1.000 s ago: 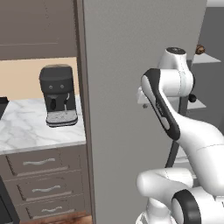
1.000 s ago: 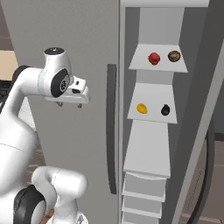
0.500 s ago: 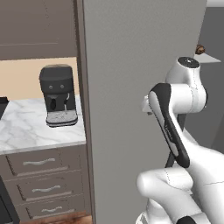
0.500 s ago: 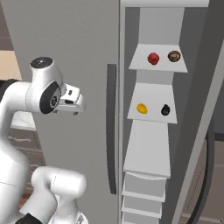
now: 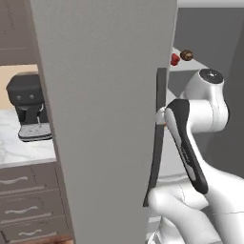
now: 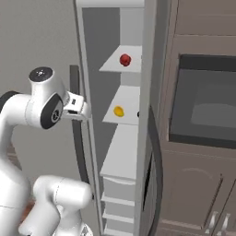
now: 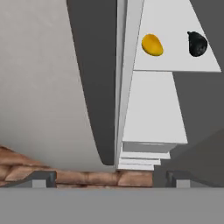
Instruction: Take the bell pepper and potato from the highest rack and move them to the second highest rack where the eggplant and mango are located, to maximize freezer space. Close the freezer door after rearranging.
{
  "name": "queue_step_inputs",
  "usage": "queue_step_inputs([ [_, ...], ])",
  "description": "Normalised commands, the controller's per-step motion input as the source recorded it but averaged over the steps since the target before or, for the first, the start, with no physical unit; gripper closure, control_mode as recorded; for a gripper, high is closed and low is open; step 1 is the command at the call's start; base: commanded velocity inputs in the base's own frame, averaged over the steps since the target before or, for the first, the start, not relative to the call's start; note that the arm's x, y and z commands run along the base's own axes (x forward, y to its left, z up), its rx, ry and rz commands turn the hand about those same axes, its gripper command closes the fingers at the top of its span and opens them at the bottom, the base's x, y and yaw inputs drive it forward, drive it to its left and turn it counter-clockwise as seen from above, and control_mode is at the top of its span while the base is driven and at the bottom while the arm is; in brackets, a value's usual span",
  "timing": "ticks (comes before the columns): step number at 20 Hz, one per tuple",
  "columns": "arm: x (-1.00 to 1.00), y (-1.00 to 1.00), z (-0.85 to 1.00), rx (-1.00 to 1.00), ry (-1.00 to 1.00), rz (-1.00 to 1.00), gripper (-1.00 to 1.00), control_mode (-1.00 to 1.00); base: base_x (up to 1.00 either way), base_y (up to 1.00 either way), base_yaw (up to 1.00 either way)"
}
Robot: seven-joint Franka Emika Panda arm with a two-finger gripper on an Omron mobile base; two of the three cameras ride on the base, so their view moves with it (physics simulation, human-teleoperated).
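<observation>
Top rack of the freezer [image 6: 87, 69]: bell pepper [image 6: 125, 59] sits on the pale shelf; from the left base view it [image 5: 175, 59] lies just beside the brown potato [image 5: 186, 55], the two apart by a narrow gap.
Second rack: mango [image 7: 152, 44] and eggplant [image 7: 197, 43] rest on the same shelf, near each other but not touching; the right base view shows the mango [image 6: 118, 111] toward the shelf's front, with the eggplant mostly hidden behind the door edge.
Freezer door: the freezer door [image 6: 148, 138] stands open, seen edge-on in the right base view.
Other door: a plain grey door [image 5: 105, 109] with a dark bar handle [image 5: 157, 138] fills the foreground of the left base view.
End effector: the end effector [image 7: 111, 177] has its two dark tips spread wide at the bottom of the hand view, nothing between them; it points past the door edge toward the shelves and holds nothing.
Arm: raised beside the dark handle, level with the second rack.
Tabletop: a marble tabletop [image 5: 19, 152] left of the freezer carries a black coffee machine [image 5: 29, 112].
Right side: a dark wall oven [image 6: 203, 106] is set in brown cabinets.
</observation>
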Motion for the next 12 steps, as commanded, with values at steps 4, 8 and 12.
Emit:
queue_step_inputs([
  [4, 0.00, 0.00, 0.00, 0.00, 0.00, 0.00, -1.00, 1.00, 0.13, -0.76, 0.00],
  [8, 0.00, 0.00, 0.00, 0.00, 0.00, 0.00, -1.00, 1.00, 0.37, -0.46, 0.02],
  [12, 0.00, 0.00, 0.00, 0.00, 0.00, 0.00, -1.00, 1.00, 0.75, -0.22, 0.00],
])
